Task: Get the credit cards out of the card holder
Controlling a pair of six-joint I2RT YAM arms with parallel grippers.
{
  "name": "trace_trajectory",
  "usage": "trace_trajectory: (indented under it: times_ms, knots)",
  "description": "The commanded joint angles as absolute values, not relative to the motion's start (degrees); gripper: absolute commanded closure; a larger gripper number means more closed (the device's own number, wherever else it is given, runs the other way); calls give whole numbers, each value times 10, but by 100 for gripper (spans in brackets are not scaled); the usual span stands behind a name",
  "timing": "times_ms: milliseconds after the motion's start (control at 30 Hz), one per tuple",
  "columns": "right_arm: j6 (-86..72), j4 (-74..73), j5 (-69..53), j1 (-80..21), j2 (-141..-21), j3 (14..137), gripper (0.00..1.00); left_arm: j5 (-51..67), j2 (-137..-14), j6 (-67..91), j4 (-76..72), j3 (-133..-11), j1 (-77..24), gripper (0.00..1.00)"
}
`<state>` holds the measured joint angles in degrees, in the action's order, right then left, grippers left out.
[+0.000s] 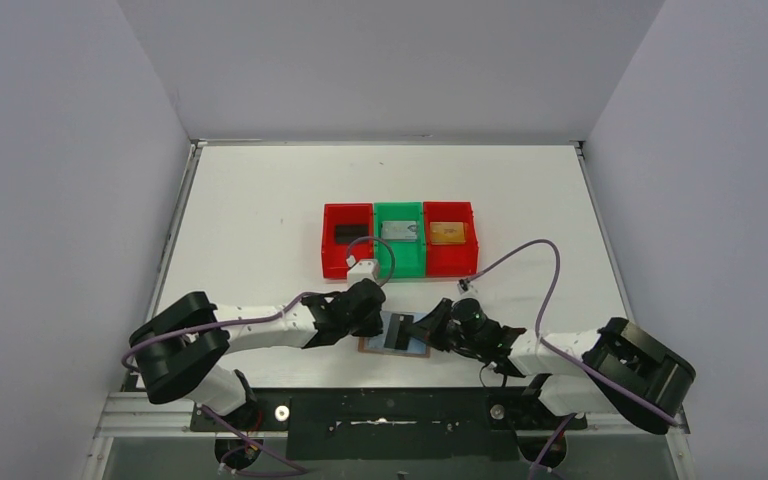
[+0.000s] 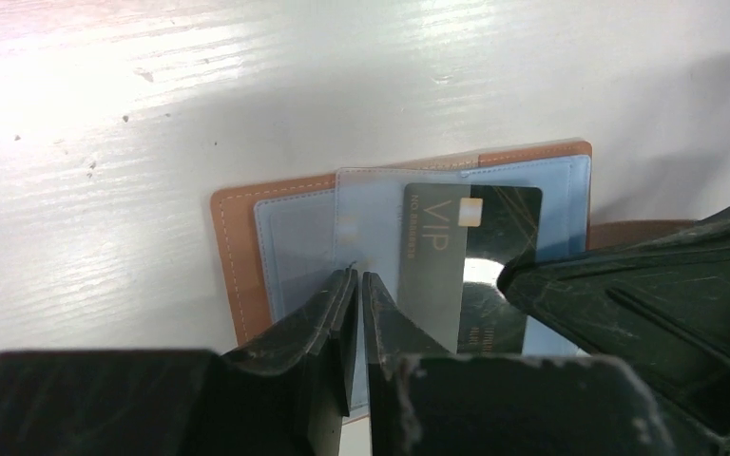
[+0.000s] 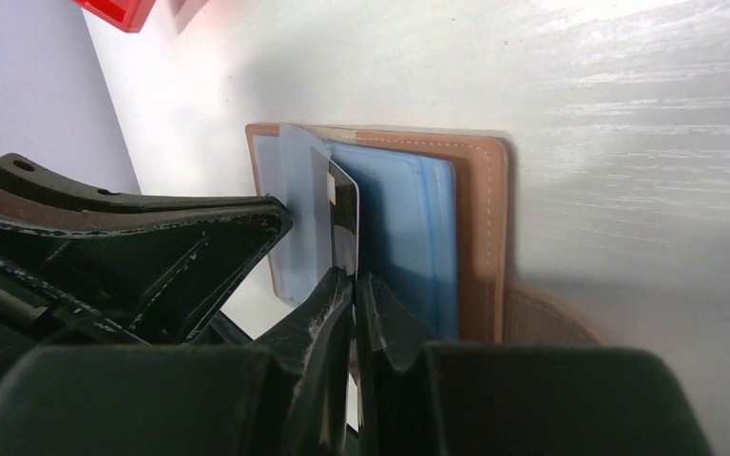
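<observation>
Pinching one black card [image 3: 342, 214]: right gripper [image 3: 354, 285]; left gripper [image 2: 359, 283] nips clear sleeve [image 2: 371, 214] of card holder [image 2: 233, 247]; three cards [image 1: 447, 233] in three bins [image 1: 399, 272].

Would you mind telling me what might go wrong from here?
The right gripper pinches only an edge of the black card, so it may slip. The card sits partly under the clear sleeve held by the left gripper; pulling could drag the wallet. The grippers are close and might collide.

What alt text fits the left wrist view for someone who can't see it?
An open tan card holder lies on a white table, a black VIP card half behind its clear sleeve. The left gripper, jaws nearly shut, pinches that sleeve; the right gripper reaches in from the right.
</observation>
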<state>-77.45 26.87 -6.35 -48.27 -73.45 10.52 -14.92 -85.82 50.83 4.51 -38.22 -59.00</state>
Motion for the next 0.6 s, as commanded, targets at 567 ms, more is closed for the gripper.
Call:
trace_trajectory:
  times_ms: [567]
  knots:
    - [-720, 164, -34, -472, -697, 136, 91, 18, -832, 453, -62, -402, -591, 66]
